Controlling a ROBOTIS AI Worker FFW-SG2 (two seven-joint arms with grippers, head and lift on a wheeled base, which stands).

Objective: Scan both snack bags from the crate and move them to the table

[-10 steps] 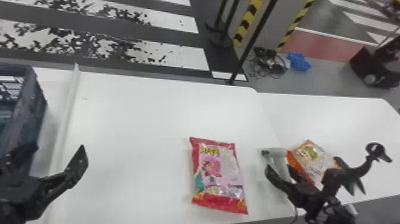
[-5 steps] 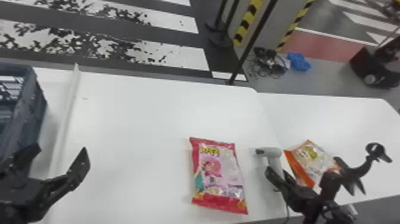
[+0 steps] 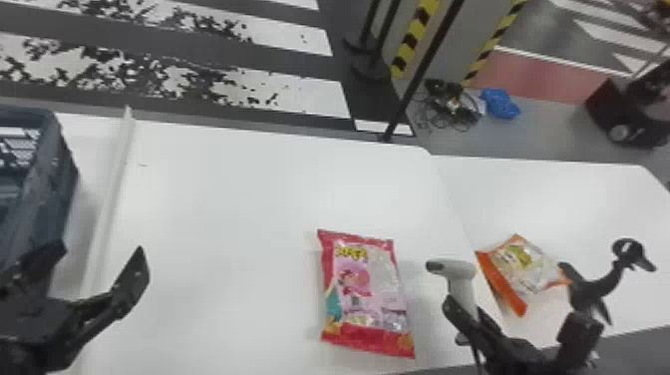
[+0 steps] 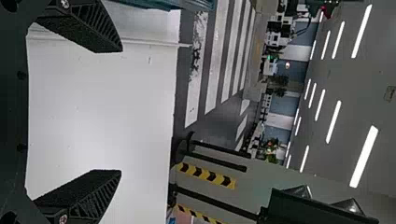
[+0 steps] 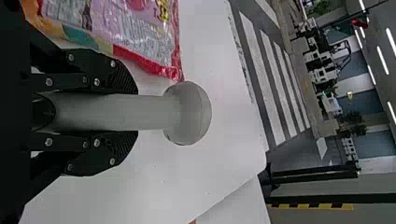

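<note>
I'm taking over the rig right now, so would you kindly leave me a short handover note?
Left gripper: open and empty, over the table near the crate.
Right gripper: closed on the handheld scanner.
Bags: the pink snack bag lies on the table, left of the scanner; the orange snack bag on the adjoining table.
Done: both bags out of the crate; I cannot tell whether either is scanned.
Left: probably scan the pink one, then move it across.
</note>
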